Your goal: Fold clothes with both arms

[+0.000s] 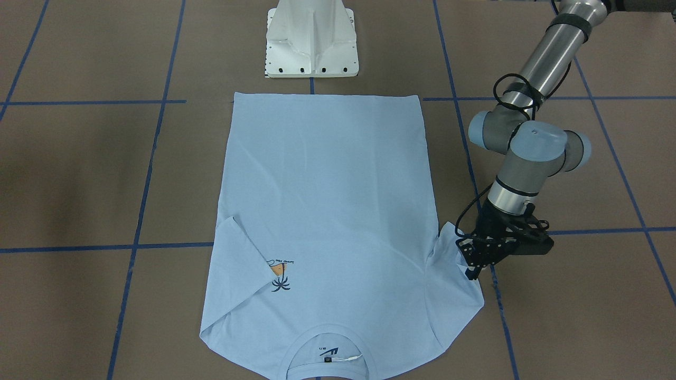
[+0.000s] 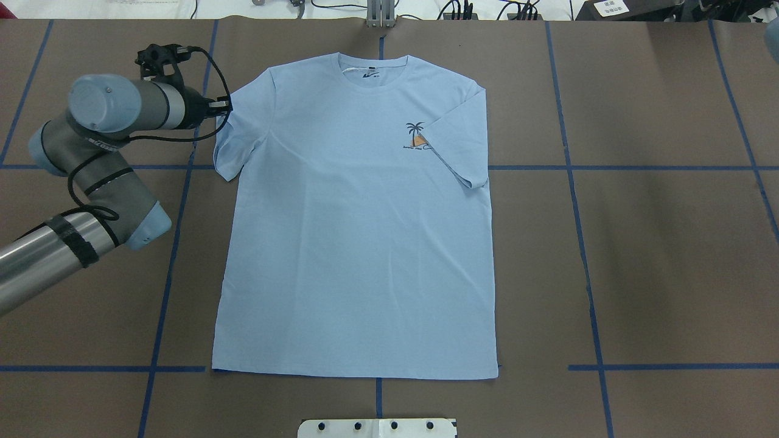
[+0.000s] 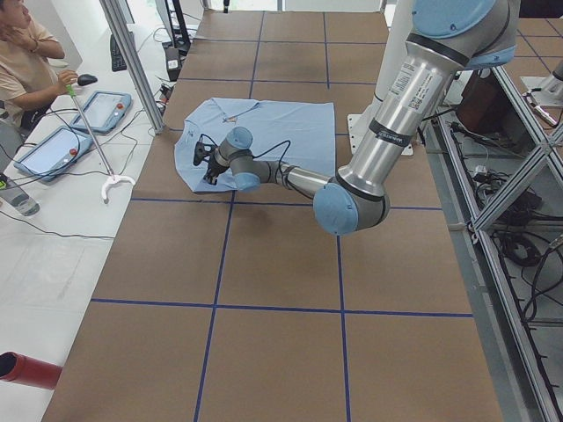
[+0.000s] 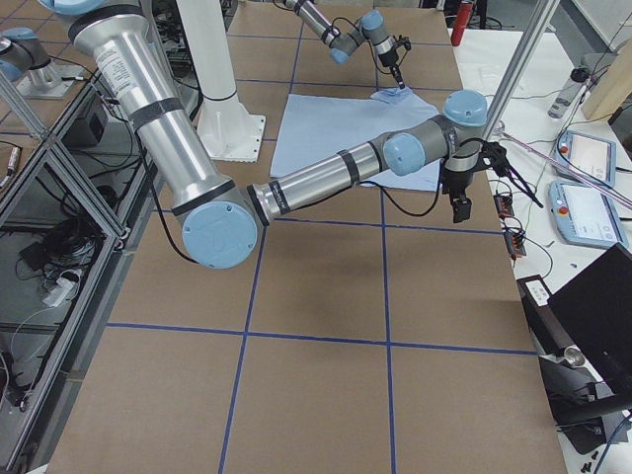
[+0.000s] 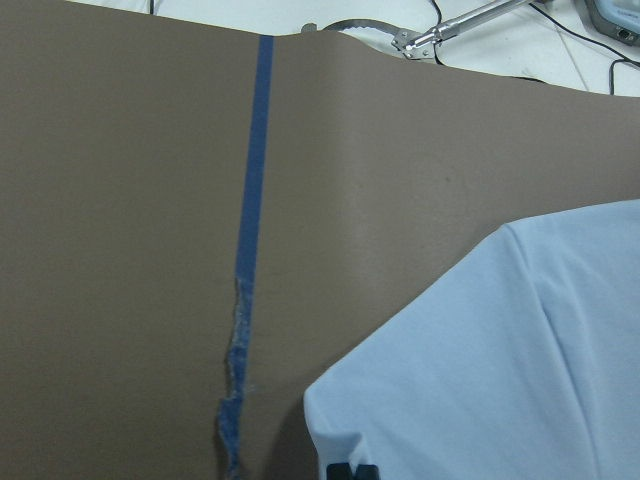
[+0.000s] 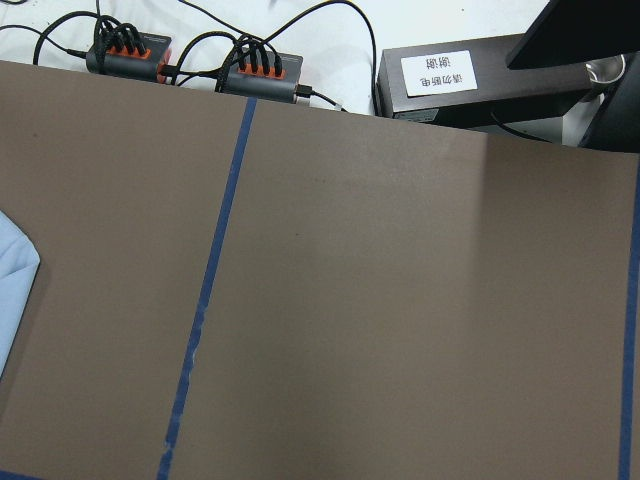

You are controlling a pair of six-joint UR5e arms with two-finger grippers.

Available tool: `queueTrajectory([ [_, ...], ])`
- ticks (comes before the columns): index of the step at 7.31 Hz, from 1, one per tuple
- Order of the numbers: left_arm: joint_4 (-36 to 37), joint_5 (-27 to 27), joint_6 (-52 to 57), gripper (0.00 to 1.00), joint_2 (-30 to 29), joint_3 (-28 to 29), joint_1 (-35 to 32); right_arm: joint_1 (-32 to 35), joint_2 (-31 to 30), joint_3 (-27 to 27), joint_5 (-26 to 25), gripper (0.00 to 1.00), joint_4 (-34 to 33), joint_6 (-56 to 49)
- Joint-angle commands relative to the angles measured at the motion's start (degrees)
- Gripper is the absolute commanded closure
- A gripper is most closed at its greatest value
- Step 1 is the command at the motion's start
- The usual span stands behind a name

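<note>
The light blue T-shirt lies flat on the brown table, collar at the far side, hem near the robot. The sleeve on the overhead view's right is folded in beside the palm print. The other sleeve lies spread out. My left gripper is at that sleeve's outer edge; in the front view the cloth bunches next to it. In the left wrist view its fingertips stand close together on the sleeve. My right gripper hangs over bare table beyond the shirt's other side; I cannot tell whether it is open or shut.
The white pedestal base stands by the hem. Blue tape lines cross the table. Power strips and a black box lie past the far edge. A seated operator and tablets are at the far side.
</note>
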Motion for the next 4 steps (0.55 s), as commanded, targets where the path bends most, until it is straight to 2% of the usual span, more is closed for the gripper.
queueTrajectory([
  [1,7.8,3.8,-7.1,1.00,-6.9,-0.2,5.9,0.0,0.0,-0.1,-0.1,0.00,0.0,0.0],
  [4,8.4,5.8,-7.7,1.00,-8.1,1.3,7.9,0.0,-0.4,0.0,0.0,0.00,0.0,0.0],
])
